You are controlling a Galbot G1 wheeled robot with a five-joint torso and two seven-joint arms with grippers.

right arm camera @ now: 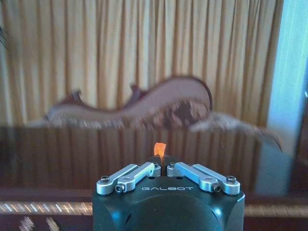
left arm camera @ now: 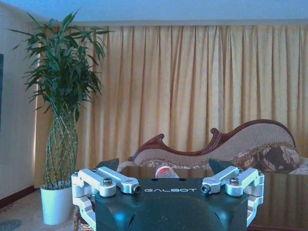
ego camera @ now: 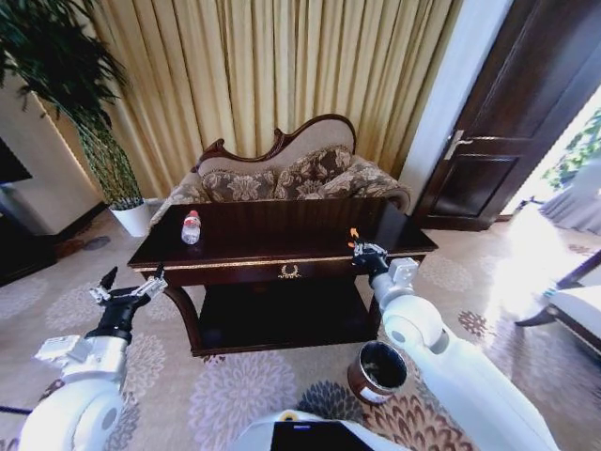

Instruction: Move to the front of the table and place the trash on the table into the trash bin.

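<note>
The orange scrap (ego camera: 353, 233) is pinched in the closed right gripper (ego camera: 357, 246) over the table (ego camera: 282, 246) front edge; the trash bin (ego camera: 378, 370) lies at six o'clock below. The left gripper (ego camera: 131, 285) is held open, idle.

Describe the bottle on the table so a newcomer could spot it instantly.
Find the large dark glossy wooden table in front of the patterned sofa. Near its back corner on the robot's left, toward the white plant pot, lies a small clear plastic bottle, on its side. Its red cap and label set it apart.
</note>
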